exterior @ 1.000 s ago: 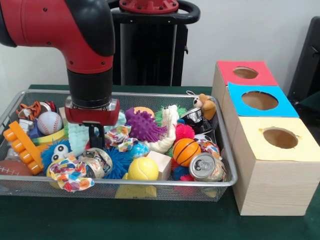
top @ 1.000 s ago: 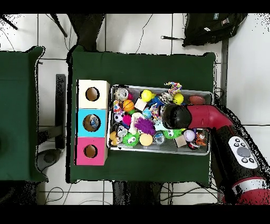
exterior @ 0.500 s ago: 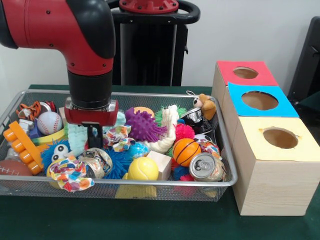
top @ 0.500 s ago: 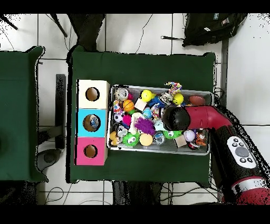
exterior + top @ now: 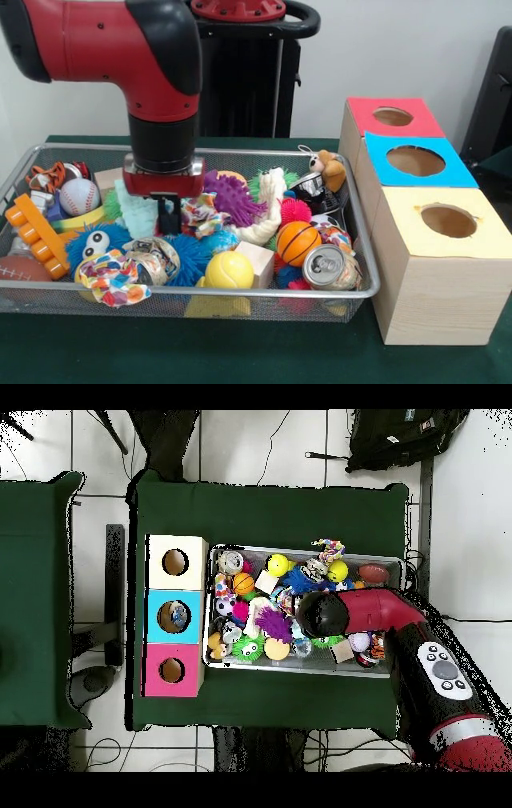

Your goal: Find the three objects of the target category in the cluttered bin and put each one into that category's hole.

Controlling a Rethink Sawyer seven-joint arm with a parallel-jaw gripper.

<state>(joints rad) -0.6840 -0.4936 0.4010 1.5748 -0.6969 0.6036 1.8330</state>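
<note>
The wire bin is full of mixed toys. My gripper hangs in its left-middle part, low among them. It looks shut on a mint-green soft toy that hangs at its left side, raised a little off the pile. A colourful patterned scrunchie lies just right of it. To the right stand three boxes with a red hole, a blue hole and a yellow hole. From overhead the arm covers the gripper above the bin.
Around the gripper lie a purple spiky ball, a blue fuzzy toy with eyes, a yellow ball, a small basketball, a crushed can, a baseball and an orange block toy.
The arm has shifted to the right over the bin and come down slightly. The mint-green toy moved with it, uncovering more of the blue fuzzy toy.
</note>
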